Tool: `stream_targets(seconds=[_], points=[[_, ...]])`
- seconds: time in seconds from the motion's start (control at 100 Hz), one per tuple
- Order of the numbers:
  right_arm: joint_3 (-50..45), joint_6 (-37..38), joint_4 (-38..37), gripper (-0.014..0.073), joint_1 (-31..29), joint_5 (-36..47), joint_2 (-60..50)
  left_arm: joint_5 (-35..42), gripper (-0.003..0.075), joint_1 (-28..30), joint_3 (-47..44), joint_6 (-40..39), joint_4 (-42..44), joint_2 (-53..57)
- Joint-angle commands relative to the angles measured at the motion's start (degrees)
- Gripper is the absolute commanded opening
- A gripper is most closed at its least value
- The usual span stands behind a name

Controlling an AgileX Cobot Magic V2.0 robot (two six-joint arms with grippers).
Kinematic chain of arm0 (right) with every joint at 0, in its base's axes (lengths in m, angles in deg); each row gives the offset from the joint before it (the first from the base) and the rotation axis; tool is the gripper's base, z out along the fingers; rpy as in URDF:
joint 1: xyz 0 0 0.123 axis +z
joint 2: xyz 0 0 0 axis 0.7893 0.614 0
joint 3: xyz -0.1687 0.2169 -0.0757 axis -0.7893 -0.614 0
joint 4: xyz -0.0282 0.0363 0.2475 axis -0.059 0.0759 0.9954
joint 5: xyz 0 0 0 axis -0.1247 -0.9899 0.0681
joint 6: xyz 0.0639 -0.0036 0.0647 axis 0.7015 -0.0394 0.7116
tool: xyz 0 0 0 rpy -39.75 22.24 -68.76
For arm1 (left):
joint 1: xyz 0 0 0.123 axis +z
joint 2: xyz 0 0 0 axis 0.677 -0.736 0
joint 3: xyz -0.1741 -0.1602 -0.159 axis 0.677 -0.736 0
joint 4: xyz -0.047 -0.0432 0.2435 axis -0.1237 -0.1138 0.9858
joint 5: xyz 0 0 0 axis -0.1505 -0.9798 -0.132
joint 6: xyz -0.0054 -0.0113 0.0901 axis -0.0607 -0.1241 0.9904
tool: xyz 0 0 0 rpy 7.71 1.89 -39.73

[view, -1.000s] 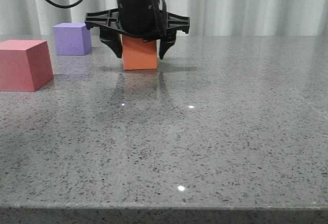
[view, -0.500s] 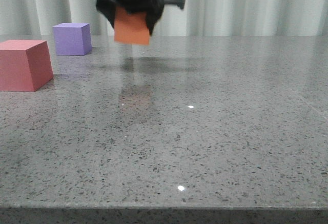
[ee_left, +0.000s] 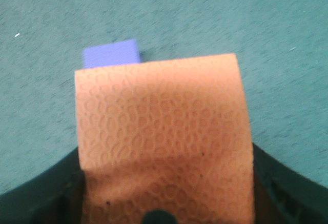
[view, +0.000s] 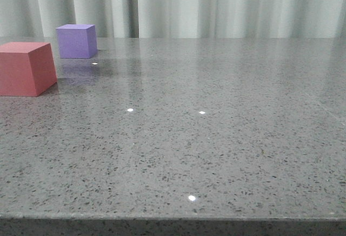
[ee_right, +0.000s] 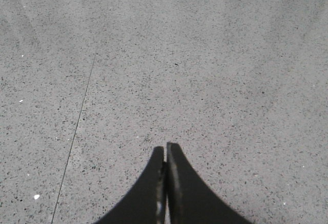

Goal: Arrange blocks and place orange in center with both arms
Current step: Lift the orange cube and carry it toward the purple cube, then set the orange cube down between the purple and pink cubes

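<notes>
- Orange cube [ee_left: 163,142] fills the left gripper [ee_left: 159,216], whose dark fingers are clamped on both its sides; front view shows only its underside at the top edge, high above the table [view: 216,139].
- Purple cube [view: 77,41] sits far left; pinkish-red cube [view: 26,67] nearer, left edge.
- Right gripper [ee_right: 165,183]: fingertips pressed together, empty, above bare table.

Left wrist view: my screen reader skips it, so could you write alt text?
A matte orange cube fills most of the frame, held in the black left gripper. Behind it, a purple cube sits on the speckled grey table.
</notes>
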Motion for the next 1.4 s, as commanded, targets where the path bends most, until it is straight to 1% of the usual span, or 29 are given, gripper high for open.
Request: stream_targets(seconds=[0.0, 0.15, 0.3, 0.46, 0.98, 1.39], points=[[1.5, -0.5, -0.9, -0.0110, -0.4, 4.2, 0.3, 5.3, -0.0020, 3.5, -1.9, 4.7, -2.9, 4.2], [1.5, -0.5, -0.9, -0.0110, -0.4, 4.2, 0.3, 8.5, -0.0020, 9.1, -6.1, 9.2, -9.6, 4.5], [1.5, -0.5, -0.9, -0.0110, -0.4, 4.2, 0.3, 11.8, -0.0020, 11.3, -7.8, 12.6, -13.8, 3.2], [1.5, -0.5, -0.9, -0.0110, -0.4, 4.2, 0.3, 13.6, -0.0020, 11.3, -7.8, 13.2, -14.1, 0.6], [1.5, -0.5, -0.9, -0.0110, -0.4, 4.2, 0.3, 15.1, -0.0020, 11.7, -7.9, 13.2, -14.3, -7.8], [1.5, -0.5, -0.9, -0.0110, -0.4, 4.2, 0.3, 16.3, -0.0020, 11.7, -7.9, 13.2, -15.3, -9.9]])
